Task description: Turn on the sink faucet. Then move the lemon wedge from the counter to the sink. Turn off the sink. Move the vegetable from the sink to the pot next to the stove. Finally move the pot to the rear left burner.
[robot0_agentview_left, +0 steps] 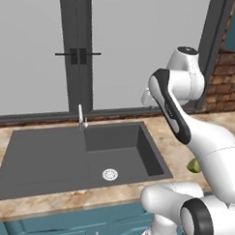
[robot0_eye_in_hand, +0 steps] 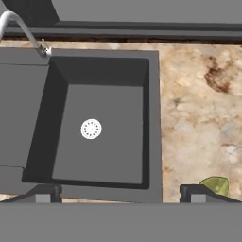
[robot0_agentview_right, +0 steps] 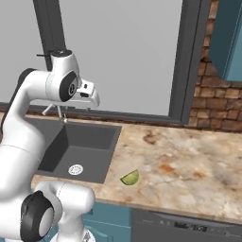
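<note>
Right now the small yellow-green lemon wedge (robot0_eye_in_hand: pixel 215 185) is sitting just past the right fingertip (robot0_eye_in_hand: pixel 194 193).
Both dark fingers are standing wide apart, holding nothing, hanging over the dark grey sink basin (robot0_eye_in_hand: pixel 152 118).

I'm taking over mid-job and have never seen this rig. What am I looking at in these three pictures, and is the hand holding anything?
It is a white robot arm in a simulated kitchen. Two pictures come from cameras on its base, behind the arm to its left and right. The third looks down from the hand. The gripper is open and holds nothing, high over the sink. The sink faucet stands at the basin's back edge. The lemon wedge lies on the counter, right of the sink.
</note>
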Tool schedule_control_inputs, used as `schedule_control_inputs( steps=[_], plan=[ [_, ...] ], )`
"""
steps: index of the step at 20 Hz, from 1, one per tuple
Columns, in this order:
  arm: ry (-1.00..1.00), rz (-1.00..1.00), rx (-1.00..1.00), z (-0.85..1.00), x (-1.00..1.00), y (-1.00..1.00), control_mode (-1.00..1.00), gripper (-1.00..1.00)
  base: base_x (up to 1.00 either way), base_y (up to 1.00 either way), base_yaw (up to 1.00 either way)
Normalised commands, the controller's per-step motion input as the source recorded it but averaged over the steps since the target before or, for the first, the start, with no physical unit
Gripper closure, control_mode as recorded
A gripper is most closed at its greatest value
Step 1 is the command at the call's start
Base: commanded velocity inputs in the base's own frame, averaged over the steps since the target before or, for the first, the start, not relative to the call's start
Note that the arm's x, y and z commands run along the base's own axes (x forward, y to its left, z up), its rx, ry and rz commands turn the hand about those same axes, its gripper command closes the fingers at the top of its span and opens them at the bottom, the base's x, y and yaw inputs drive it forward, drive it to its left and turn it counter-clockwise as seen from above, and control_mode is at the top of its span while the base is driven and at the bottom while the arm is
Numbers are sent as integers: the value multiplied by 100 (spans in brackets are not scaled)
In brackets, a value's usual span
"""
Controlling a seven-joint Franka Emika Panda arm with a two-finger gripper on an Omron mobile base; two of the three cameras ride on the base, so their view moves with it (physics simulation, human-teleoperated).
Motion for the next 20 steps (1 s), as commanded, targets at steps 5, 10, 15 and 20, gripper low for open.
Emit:
schedule_control_inputs(
  steps=[5, 10, 15, 20],
  plan=[
    [0, 0, 0, 0, 0, 0, 100, -100, 8, -1, -4],
    [-3, 2, 0, -20, 1, 17, -100, -100, 0, 0, 0],
    [-4, 15, 1, -36, -3, 4, -100, -100, 0, 0, 0],
    [-25, 28, 10, -31, 7, 26, -100, -100, 0, 0, 0]
  ],
)
